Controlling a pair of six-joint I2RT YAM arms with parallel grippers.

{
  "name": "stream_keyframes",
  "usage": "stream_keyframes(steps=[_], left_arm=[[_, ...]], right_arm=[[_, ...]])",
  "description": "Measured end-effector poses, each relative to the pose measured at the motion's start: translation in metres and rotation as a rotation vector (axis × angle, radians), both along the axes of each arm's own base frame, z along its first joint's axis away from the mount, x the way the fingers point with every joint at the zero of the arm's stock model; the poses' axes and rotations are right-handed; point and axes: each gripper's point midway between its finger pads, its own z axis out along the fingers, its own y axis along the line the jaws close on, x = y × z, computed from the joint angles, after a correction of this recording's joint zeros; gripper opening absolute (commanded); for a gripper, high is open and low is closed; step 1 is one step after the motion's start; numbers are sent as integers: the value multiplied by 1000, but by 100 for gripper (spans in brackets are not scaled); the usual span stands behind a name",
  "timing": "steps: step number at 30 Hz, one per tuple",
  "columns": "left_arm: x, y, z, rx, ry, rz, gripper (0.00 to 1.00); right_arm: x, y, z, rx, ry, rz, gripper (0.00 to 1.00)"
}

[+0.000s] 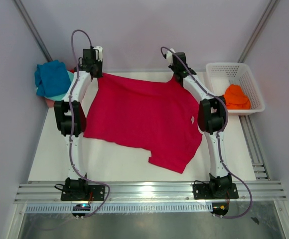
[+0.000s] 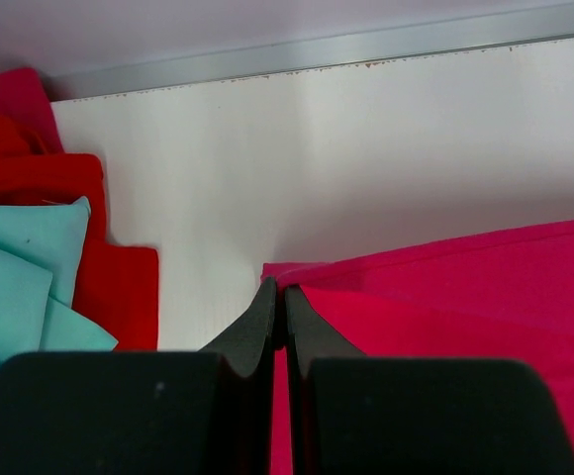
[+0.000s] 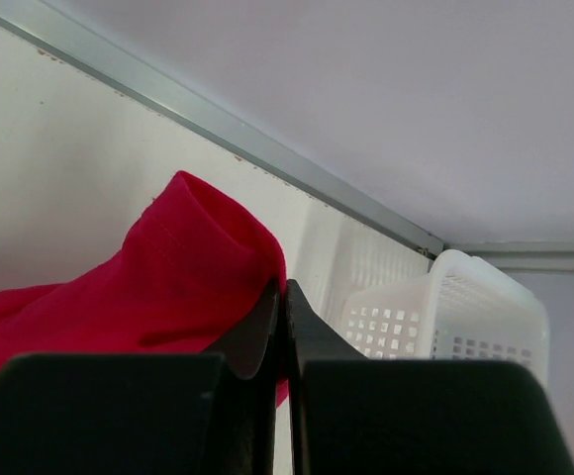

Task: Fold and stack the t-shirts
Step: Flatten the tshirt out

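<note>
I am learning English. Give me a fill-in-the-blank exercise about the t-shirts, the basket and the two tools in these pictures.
1. The left tool and the right tool are both ____ on the far edge of the crimson t-shirt.
2. The lone t-shirt in the white basket is ____.
3. The pile of t-shirts sits at the far ____ corner of the table.
Missing words: shut; orange; left.

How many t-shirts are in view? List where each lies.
6: crimson one spread in the middle; blue, teal, red and pink piled far left; orange in the basket. More may hide underneath.
</note>
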Motion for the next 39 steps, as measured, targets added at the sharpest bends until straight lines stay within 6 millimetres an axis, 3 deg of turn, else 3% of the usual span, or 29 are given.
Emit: stream_keyframes(steps=[6,12,23,26,30,39], left_arm=[[0,-1,0,-5,0,-6,0],[-6,-13,-3,-47,31,-54,0],[-37,-49,6,-190,125,-220,0],[-47,-61,15,-239,142,-273,0],[-61,-74,35,-298,155,-338,0],[-90,-79,63,-334,188,-403,0]], right_arm=[[-1,-6,1,-10,-3,-25,3],[-16,-7,3,-7,59,-19,3],[-60,-11,92,71,11,-7,3],[-72,-8,103,100,26,16,3],[-87,-3,99,132,90,45,3],[-122,4,54,155,309,91,3]])
